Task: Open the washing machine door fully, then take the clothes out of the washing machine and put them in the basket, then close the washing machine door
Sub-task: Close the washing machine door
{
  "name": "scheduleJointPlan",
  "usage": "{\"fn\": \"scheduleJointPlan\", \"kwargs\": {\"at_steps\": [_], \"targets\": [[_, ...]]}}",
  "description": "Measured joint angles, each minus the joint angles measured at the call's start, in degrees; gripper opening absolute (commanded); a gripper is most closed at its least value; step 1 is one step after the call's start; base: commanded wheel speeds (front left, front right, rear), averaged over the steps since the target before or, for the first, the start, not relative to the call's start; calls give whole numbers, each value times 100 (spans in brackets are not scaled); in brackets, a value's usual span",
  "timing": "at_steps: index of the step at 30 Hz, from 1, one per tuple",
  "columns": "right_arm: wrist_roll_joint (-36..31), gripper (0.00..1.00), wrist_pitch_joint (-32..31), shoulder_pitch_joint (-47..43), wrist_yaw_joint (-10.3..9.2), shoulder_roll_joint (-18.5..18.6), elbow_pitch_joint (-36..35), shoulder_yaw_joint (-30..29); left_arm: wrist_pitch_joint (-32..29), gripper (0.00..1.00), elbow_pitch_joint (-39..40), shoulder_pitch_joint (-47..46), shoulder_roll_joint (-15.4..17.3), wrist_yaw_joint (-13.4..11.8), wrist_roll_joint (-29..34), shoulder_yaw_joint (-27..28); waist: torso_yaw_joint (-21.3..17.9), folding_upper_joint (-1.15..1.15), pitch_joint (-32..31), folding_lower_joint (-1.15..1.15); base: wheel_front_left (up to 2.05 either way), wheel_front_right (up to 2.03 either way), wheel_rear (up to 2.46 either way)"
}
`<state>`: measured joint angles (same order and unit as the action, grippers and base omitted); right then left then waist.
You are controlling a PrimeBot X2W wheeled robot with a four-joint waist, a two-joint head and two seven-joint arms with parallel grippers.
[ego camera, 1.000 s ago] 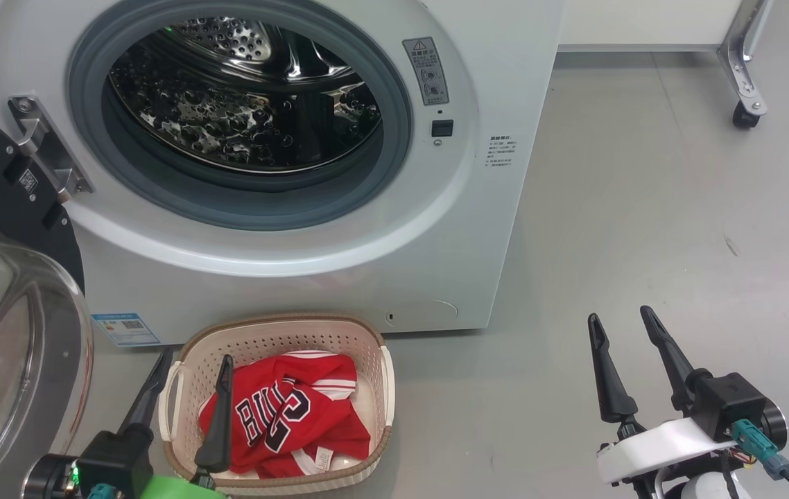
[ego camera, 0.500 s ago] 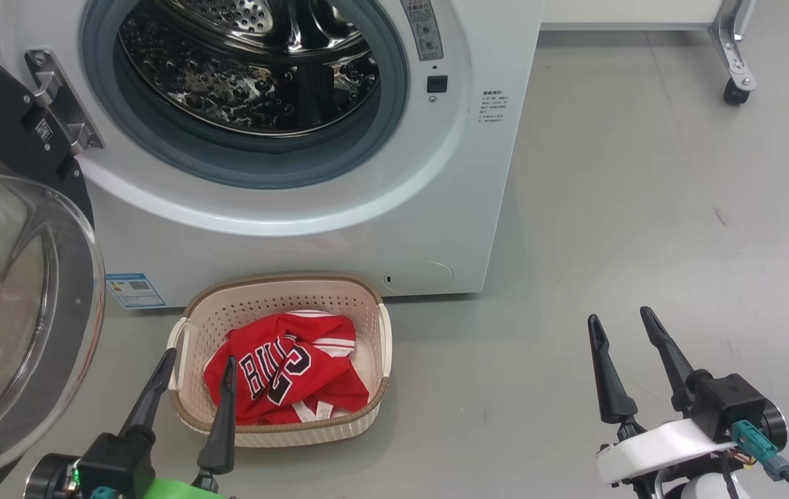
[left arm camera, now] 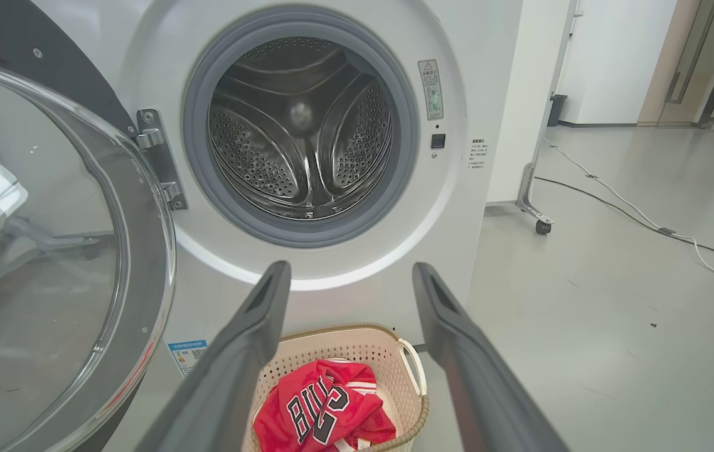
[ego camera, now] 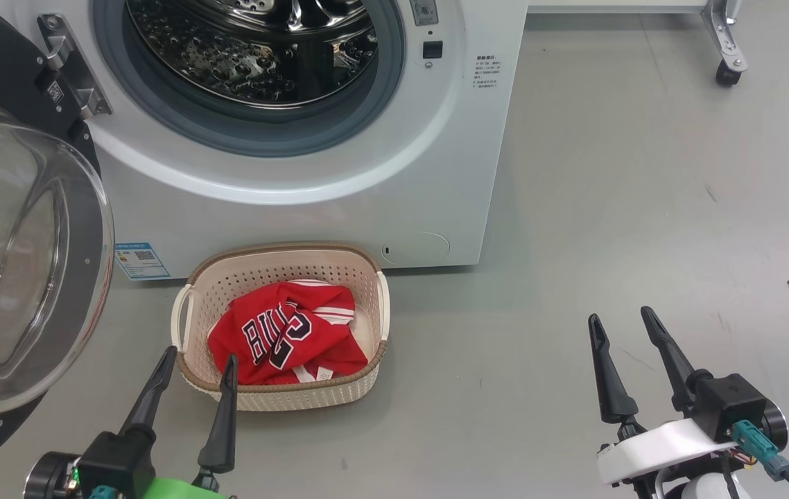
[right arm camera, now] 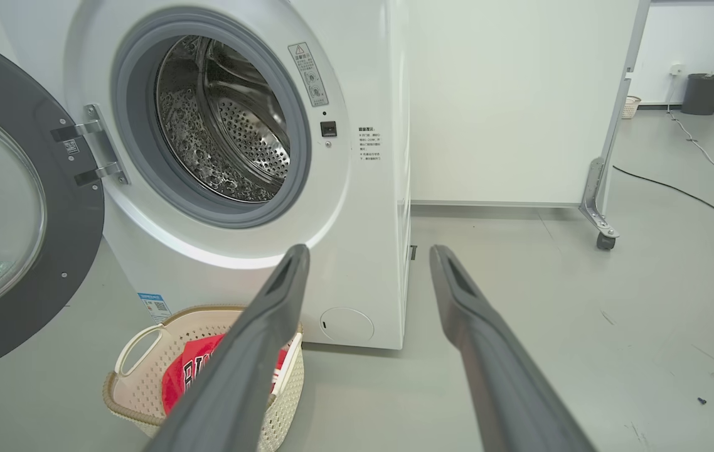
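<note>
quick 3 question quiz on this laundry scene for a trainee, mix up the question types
1. True or false: the washing machine door stands open, swung clear of the drum.
2. Where are the clothes? A. in the drum; B. in the basket; C. draped over the door.
3. Fill in: the left hand and the right hand are both ___ and hold nothing.

Key: 1 true; 2 B; 3 open.
</note>
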<state>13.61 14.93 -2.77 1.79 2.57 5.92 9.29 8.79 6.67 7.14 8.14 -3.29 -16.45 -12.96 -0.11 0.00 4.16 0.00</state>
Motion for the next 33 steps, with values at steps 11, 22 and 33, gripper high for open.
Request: {"fn": "scheduleJointPlan", "kwargs": {"at_steps": [11, 22, 33], "targets": [[2, 100, 0, -1, 0, -1, -1, -18, -49, 100, 35, 12, 4, -1, 0, 0, 21, 0, -2, 0, -40, 40, 0], [1, 100, 0, -2, -18, -1, -1, -21, -66, 100, 63, 16, 5, -2, 1, -11, 55, 0, -20, 0, -3, 3, 0], [2, 100, 0, -27, -43, -4, -12, -105, -115, 100, 78, 19, 7, -2, 29, -81, 142, 0, -14, 0, 0, 0, 0]]}}
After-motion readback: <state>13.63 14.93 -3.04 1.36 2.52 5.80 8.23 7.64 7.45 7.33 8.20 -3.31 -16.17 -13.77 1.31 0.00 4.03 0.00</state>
